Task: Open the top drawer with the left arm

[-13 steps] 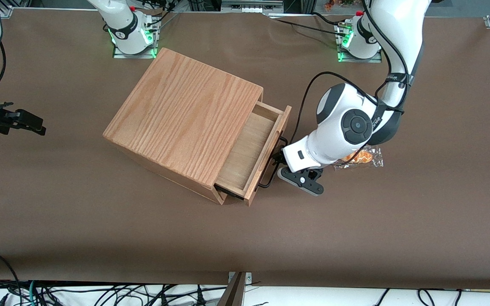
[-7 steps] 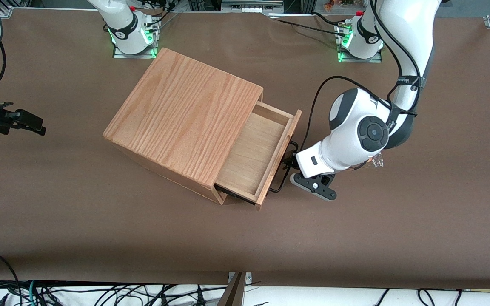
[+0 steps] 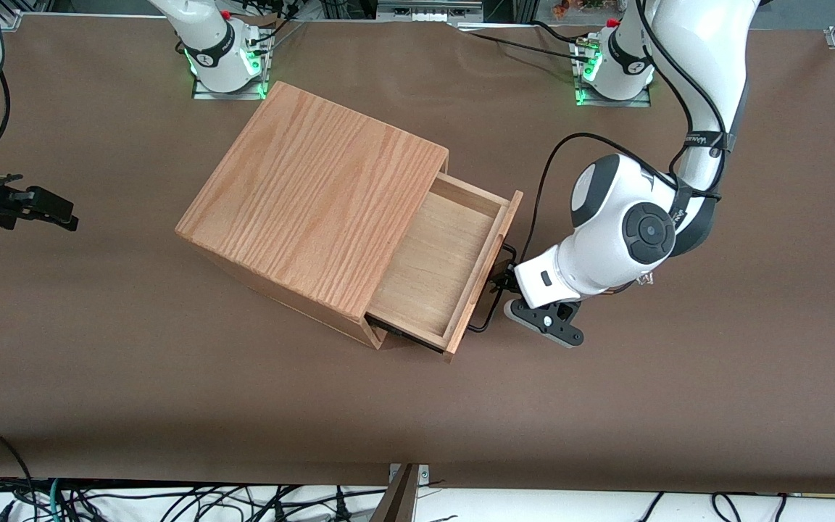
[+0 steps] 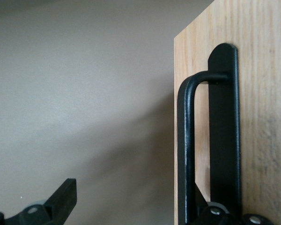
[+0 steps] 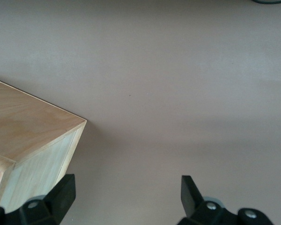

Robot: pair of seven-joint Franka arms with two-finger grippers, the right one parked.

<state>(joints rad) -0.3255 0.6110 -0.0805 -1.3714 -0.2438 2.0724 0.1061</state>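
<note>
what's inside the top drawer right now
Nothing shows in the top drawer: only its bare pale wood floor. The part under the box top is covered. The gripper is at its handle.

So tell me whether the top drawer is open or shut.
Open: the top drawer juts from the box, pale floor showing empty; the gripper is at its black handle.

table: we see brown mat [image 3: 171, 377] covering the whole top | box: big oak-grain box [image 3: 316, 196] near mid-table, angled | wrapper: we catch a bit of clear crinkly wrapper [image 3: 644, 278] toward working arm's end, mostly hidden, contents unclear | cables: we log tangled cables [image 3: 171, 500] under the table edge nearest the front camera
</note>
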